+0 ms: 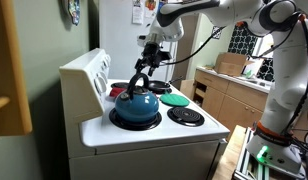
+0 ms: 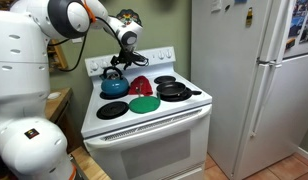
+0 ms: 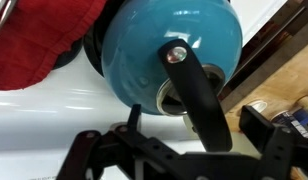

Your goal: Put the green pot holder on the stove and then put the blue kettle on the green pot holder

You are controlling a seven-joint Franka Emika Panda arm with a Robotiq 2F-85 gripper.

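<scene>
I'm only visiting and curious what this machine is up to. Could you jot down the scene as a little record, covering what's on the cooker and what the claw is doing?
stove: white, with coil burners
blue kettle: upright on a burner, not on the green pad
green pot holder: flat on the stove top, apart from the kettle
red pad: close beside the kettle
black pan: on another burner
gripper: open, at the kettle's handle, holding nothing

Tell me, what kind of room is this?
Probably a home kitchen: a white stove with a kettle on it, a fridge beside it, and wooden cabinets.
</scene>
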